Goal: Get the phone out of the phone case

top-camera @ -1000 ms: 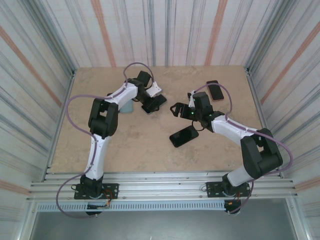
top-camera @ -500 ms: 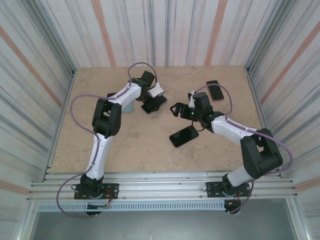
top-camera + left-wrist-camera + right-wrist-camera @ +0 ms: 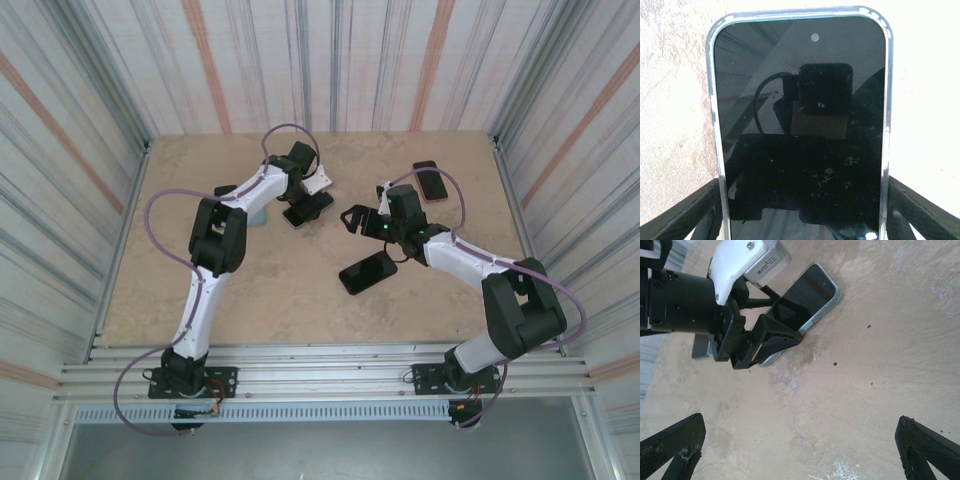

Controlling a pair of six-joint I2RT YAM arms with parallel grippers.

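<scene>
Beige stone-look tabletop point(image 3: 280, 290), striped wall panels around. Left gripper point(image 3: 802, 210): jaws astride the phone point(image 3: 800, 125), one at each long edge of its near end; whether they clamp it cannot be told. Phone: screen up, seated in the phone case point(image 3: 711, 75), long axis in line with that gripper, camera-hole end pointing away from it; far centre of table. Right gripper point(image 3: 800, 445): jaws spread wide over bare tabletop, near the phone's right. Second black phone point(image 3: 367, 271) lying flat, nearer the arm bases. Pink-edged phone point(image 3: 431, 181), far right.
</scene>
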